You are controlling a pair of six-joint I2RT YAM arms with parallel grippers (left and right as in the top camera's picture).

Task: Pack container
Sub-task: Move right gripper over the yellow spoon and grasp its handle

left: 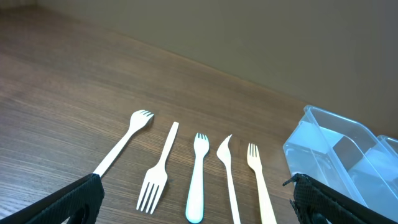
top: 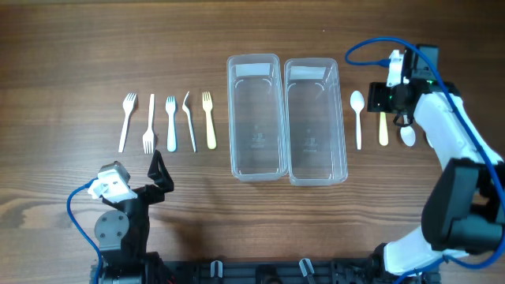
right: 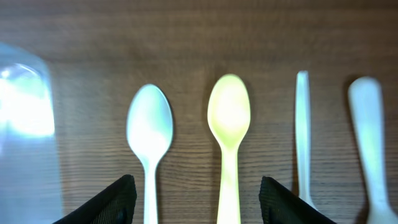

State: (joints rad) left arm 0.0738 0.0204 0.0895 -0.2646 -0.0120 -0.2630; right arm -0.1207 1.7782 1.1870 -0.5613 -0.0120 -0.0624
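Packing not yet begun; the first pick is judged to be lined up by the right claw.

The right claw is held partly open above the surface with nothing gripped. The yellow spoon is framed between its fingers and the white spoon lies just beside. Both clear containers are seen empty mid-surface. The left claw is parked open and empty near the forks. Next, a straight descent and closure on the yellow spoon's handle is called for, then a carry to the nearer container.
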